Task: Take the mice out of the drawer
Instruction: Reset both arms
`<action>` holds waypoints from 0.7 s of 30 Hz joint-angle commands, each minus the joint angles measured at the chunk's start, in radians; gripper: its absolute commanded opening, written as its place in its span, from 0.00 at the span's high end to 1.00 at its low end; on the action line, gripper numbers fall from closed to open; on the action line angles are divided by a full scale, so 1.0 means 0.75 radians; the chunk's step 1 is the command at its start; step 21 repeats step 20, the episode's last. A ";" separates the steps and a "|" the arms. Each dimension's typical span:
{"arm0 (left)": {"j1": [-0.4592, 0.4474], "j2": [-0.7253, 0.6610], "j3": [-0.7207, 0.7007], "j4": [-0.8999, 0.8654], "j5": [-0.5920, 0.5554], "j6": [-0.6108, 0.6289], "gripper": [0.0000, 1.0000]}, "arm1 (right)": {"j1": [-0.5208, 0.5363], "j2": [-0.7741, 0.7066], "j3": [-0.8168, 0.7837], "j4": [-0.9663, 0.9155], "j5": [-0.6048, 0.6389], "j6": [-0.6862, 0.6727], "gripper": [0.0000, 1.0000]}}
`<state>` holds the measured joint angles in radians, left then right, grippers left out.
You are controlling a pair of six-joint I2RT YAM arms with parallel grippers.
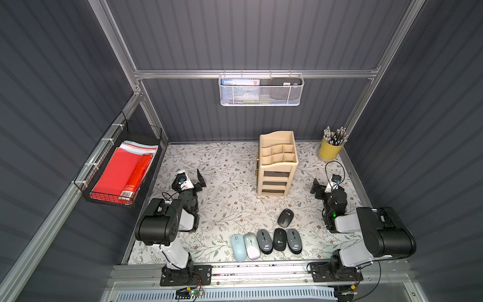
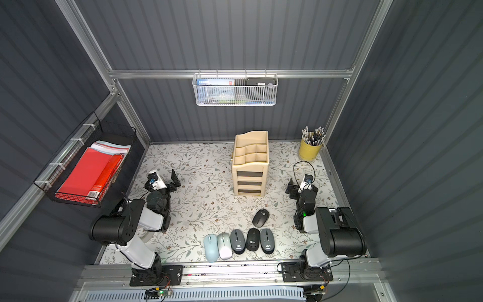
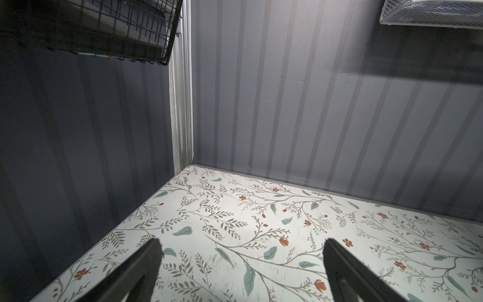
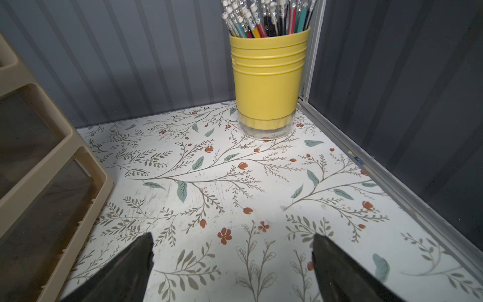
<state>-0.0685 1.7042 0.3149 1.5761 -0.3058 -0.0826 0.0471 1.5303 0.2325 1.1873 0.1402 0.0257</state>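
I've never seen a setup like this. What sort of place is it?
Probably a mock office desk in a robot test booth: a drawer organiser, a pencil cup and six mice sit near two robot arms.

Overhead light brightens the floral tabletop, while the grey walls are dim. Shadows are soft. Top views look slightly soft; wrist views splay wall stripes outward.
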 commanded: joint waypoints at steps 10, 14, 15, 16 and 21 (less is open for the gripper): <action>0.012 -0.010 0.022 0.031 0.015 0.002 0.01 | 0.019 -0.030 -0.032 0.111 -0.161 -0.110 0.01; 0.012 -0.010 0.022 0.030 0.015 0.002 0.01 | 0.018 -0.032 -0.033 0.110 -0.161 -0.108 0.01; 0.011 -0.010 0.020 0.036 0.009 0.000 0.01 | 0.017 -0.030 -0.033 0.108 -0.164 -0.108 0.01; 0.013 -0.010 0.021 0.035 0.006 0.001 0.01 | 0.012 -0.028 -0.028 0.107 -0.172 -0.106 0.01; 0.010 -0.011 0.022 0.034 0.012 0.000 0.01 | -0.018 -0.026 -0.013 0.080 -0.228 -0.090 0.01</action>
